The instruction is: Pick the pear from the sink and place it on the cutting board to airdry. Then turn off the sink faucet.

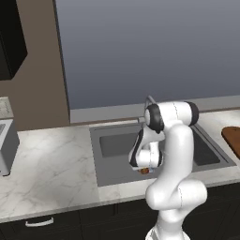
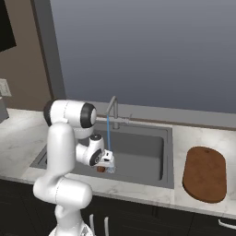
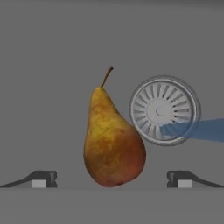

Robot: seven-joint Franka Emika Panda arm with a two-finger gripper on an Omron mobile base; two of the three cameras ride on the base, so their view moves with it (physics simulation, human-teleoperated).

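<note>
A brown wall panel (image 1: 42, 70) stands at the left, beside a broad grey-blue back wall (image 1: 150, 47). The white marbled desk (image 1: 51, 164) carries the grey sink (image 1: 110, 145), where the pincer (image 3: 111, 179) hangs low with its fingertips (image 3: 41, 178) spread wide on either side of the pear (image 3: 113, 142). The pear lies on the basin floor just beside the round drain (image 3: 162, 110), not gripped. Water falls from the sink faucet (image 2: 112, 109). The cutting board (image 2: 204, 174) lies right of the sink.
</note>
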